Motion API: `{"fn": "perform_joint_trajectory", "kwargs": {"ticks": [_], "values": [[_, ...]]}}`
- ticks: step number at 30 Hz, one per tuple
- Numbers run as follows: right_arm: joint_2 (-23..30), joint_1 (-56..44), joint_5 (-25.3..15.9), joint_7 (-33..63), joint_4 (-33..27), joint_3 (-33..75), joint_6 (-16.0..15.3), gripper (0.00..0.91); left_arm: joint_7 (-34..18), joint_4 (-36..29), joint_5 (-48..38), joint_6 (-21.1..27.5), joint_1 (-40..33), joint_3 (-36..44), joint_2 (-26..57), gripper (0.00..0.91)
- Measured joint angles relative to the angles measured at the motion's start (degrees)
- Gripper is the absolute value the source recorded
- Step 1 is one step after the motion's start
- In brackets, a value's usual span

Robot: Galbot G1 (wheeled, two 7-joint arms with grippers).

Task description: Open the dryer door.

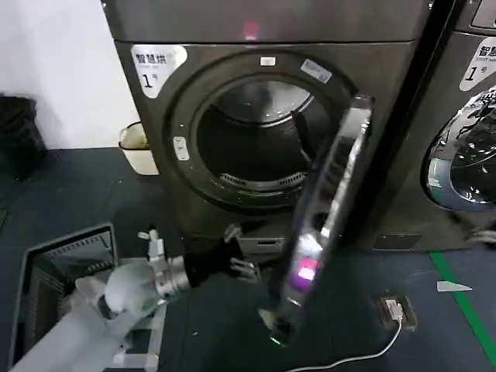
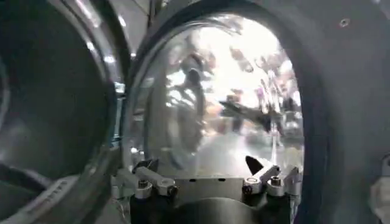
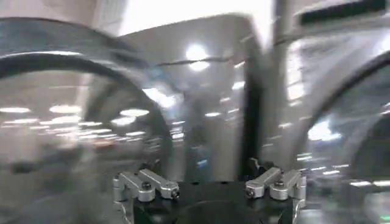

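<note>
A laundry room: two big dark grey front-loading machines [image 1: 263, 116] [image 1: 465, 124] side by side, each numbered by a white sticker [image 1: 155, 66], on a dark floor [image 1: 62, 194].

Dryer door [image 1: 322, 225] swung open, edge-on, chrome ring, just right of left gripper [image 1: 242, 263]. Dryer [image 1: 271, 116] dark grey, drum opening exposed beyond gripper.

floor [image 1: 70, 186]: dark | dryer [image 1: 155, 124] | bin [image 1: 138, 147] | basket [image 1: 54, 271] | white cable [image 1: 364, 353], possibly charger

Dim, motion-blurred views, ceiling-light glare on the dryer door [image 1: 322, 225] glass.
</note>
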Motion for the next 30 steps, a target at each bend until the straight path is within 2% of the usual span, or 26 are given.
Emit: {"fn": "perform_joint_trajectory", "kwargs": {"ticks": [6, 12, 16, 25, 28, 30], "values": [[0.4, -2.3, -0.1, 16.0, 0.5, 7.1, -4.7, 0.907, 0.0, 0.6, 0.7, -0.1, -3.0, 5.0, -2.2, 0.907], [-1.3, -5.5, -4.4, 24.4, -0.1, 14.6, -8.5, 0.907, -0.5, 2.6, 1.5, -0.2, -7.3, 11.0, -5.7, 0.907], [-2.3, -7.0, -6.7, 28.6, -1.4, 18.9, -7.2, 0.907, -1.1, 4.9, 1.9, -0.3, -10.3, 15.5, -8.6, 0.907], [-4.5, -9.0, -8.1, 31.3, -3.4, 25.3, -6.1, 0.907, -1.9, 11.1, 2.4, -1.3, -15.8, 22.6, -15.9, 0.907], [-5.5, -9.1, -11.7, 31.7, -4.5, 27.3, -4.3, 0.907, -2.7, 13.2, 2.8, -1.8, -17.1, 24.0, -18.8, 0.907], [-6.1, -9.0, -12.2, 33.0, -5.3, 28.6, -4.6, 0.907, -2.5, 14.6, 3.1, -1.7, -17.8, 24.8, -21.0, 0.907]]}}
